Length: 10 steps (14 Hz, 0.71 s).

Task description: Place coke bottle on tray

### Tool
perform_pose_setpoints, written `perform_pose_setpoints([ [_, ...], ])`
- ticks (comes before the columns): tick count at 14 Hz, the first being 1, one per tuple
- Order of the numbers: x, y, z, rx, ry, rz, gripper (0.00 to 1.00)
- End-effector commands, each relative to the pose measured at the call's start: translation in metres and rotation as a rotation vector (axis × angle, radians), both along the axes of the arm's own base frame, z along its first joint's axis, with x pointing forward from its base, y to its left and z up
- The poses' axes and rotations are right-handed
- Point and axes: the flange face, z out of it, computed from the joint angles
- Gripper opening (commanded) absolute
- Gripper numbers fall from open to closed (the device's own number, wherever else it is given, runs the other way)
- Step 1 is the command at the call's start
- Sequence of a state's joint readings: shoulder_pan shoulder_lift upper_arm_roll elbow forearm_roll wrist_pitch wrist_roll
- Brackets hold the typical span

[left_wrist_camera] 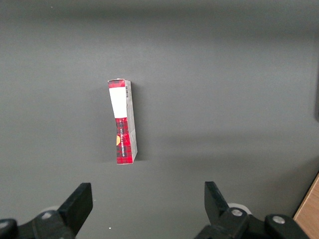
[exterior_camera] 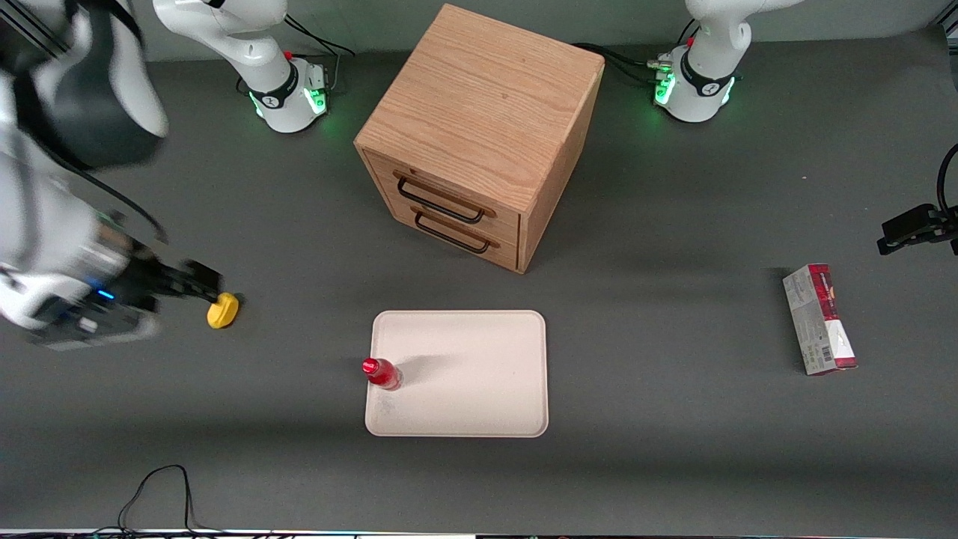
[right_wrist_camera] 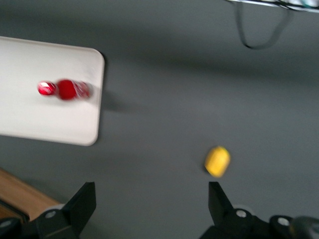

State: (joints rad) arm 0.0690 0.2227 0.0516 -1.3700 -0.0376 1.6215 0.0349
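Note:
The small red coke bottle (exterior_camera: 382,373) stands upright on the cream-white tray (exterior_camera: 479,374), close to the tray's edge toward the working arm's end; it also shows in the right wrist view (right_wrist_camera: 65,89) on the tray (right_wrist_camera: 45,119). My gripper (exterior_camera: 202,281) is open and empty, well away from the tray toward the working arm's end of the table, high above the yellow lemon-like lump (exterior_camera: 222,310). In the right wrist view the gripper (right_wrist_camera: 152,199) has its fingers wide apart over bare grey table, with the yellow lump (right_wrist_camera: 218,161) far below.
A wooden two-drawer cabinet (exterior_camera: 479,135) stands farther from the front camera than the tray. A red-and-grey carton (exterior_camera: 819,318) lies toward the parked arm's end, also in the left wrist view (left_wrist_camera: 122,122). A black cable (exterior_camera: 161,486) loops near the table's front edge.

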Motion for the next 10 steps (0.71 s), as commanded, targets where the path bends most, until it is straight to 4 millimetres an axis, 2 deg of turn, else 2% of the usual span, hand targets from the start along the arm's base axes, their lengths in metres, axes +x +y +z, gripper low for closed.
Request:
perform_pose_setpoints([
  [1,-0.060,-0.021,0.027,0.018,0.005,-0.015,1.00],
  [3,-0.081,-0.034,0.037,0.022,0.012,-0.035,1.00],
  [4,-0.085,-0.035,0.035,0.022,0.018,-0.039,1.00],
  [6,-0.086,-0.035,0.026,0.021,0.036,-0.049,1.00],
  [10,-0.086,-0.036,0.027,0.024,0.035,-0.050,1.00],
])
